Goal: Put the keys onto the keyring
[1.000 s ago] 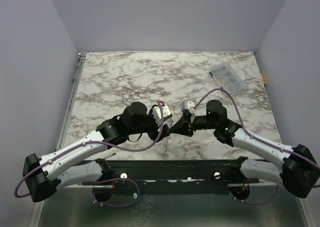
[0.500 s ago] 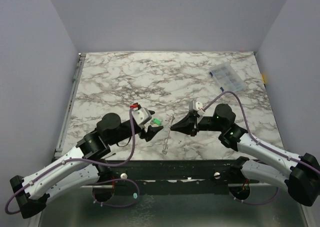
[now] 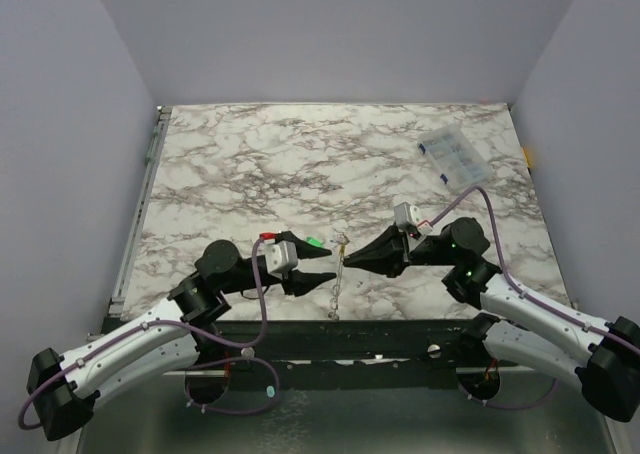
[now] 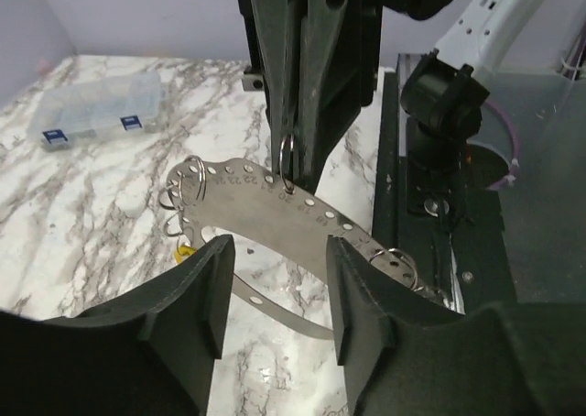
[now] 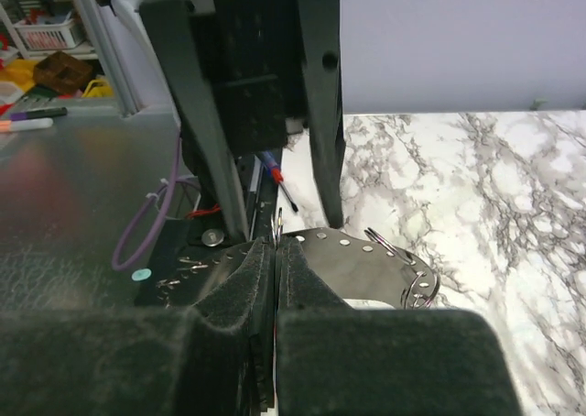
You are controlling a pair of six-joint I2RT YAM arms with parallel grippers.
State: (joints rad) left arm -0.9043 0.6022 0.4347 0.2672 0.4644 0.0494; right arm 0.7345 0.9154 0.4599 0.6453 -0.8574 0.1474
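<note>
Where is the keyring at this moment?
Top view, centre front: the keyring is pinched by the right gripper, just beside the open left gripper.

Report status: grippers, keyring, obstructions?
Left gripper open, facing the keyring. Right gripper shut on the keyring, pinching one small ring. Green key beside left gripper. Clear box far back, out of the way.

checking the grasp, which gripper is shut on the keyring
The right gripper: its fingers are pinched together on a small ring of the keyring. The left gripper has its fingers wide open.
</note>
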